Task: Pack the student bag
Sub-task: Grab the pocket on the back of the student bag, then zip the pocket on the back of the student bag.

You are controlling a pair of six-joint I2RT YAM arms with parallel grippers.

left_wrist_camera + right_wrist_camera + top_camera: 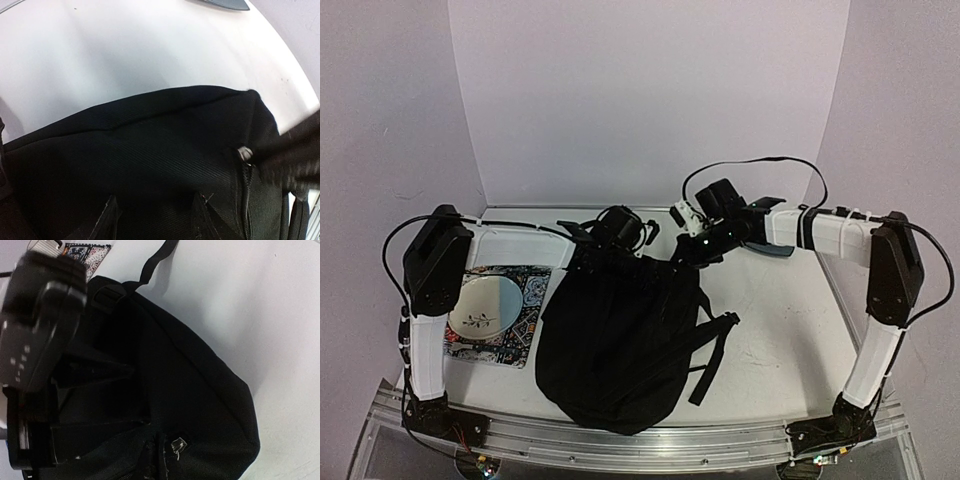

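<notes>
A plate (480, 305) on a patterned mat (527, 318) lies left of the student bag (620, 340). The right gripper (694, 254) is closed tight at the zipper pull (244, 152). The left gripper (600, 248) rests on the bag's top, and its hold cannot be told.

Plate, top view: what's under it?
A dark patterned mat lies under the plate, its border showing right and below. The left arm covers the mat's left edge; the part beneath the plate is hidden.

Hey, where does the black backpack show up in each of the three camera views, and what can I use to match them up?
Top external: the student bag lies mid-table, between the two arms.
Left wrist: the bag fills the lower half, seen close up.
Right wrist: the bag fills the middle and bottom.
Shared landmark: the silver zipper pull shows in both wrist views; from above it is too small to make out.
</notes>
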